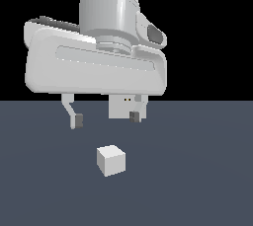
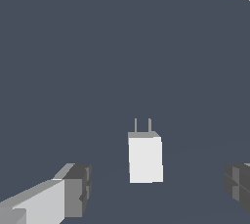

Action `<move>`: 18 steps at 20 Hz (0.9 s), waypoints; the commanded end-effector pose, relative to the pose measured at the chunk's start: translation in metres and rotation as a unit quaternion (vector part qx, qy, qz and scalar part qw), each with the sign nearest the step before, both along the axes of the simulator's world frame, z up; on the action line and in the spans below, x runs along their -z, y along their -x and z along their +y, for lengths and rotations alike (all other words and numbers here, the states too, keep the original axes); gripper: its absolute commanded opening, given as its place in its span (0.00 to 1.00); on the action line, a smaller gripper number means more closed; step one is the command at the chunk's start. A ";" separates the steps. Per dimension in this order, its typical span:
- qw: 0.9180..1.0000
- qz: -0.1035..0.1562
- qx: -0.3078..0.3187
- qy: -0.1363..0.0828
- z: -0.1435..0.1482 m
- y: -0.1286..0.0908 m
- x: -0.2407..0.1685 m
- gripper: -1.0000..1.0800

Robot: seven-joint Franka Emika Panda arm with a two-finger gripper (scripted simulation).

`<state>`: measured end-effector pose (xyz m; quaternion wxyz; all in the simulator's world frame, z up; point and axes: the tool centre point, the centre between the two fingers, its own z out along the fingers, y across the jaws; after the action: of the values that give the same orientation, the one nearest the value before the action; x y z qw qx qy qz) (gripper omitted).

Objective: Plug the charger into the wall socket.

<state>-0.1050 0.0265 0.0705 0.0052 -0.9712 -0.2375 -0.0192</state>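
Overhead, the open claw (image 1: 104,119) partly hides the wall socket (image 1: 120,107), well above the charger (image 1: 111,160).

No text, label, brand, number or sign can be read in either view. The charger (image 1: 111,160), the wall socket (image 1: 120,107) and the end effector (image 1: 105,119) look blank, though the socket is small and partly hidden.

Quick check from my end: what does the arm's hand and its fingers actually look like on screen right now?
The gripper has a wide, rounded, glossy white body under a light-grey cylindrical wrist, with a long recessed slot along its face and a dark oval inset on one side. Two thin pale-grey fingers hang below, tipped with dark-grey square pads. No cables or markings are visible.
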 end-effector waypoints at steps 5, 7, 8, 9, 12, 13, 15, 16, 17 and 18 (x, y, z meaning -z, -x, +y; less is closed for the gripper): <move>1.000 0.000 -0.015 0.000 -0.002 0.007 0.008 0.96; 1.000 0.000 -0.013 0.000 -0.002 0.007 0.008 0.96; 1.000 0.000 -0.013 0.000 -0.002 0.007 0.009 0.96; 1.000 0.000 -0.013 0.000 -0.002 0.007 0.010 0.96; 1.000 0.000 -0.014 0.000 -0.002 0.007 0.017 0.96; 1.000 0.000 -0.014 0.000 -0.002 0.007 0.021 0.96; 1.000 0.000 -0.014 0.000 -0.002 0.008 0.029 0.96; 1.000 0.000 -0.014 0.000 -0.002 0.008 0.034 0.96; 1.000 0.000 -0.015 0.000 -0.002 0.008 0.039 0.96; 1.000 0.000 -0.015 0.001 -0.002 0.008 0.043 0.96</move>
<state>-0.1126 0.0244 0.0345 0.0051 -0.9677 -0.2515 -0.0189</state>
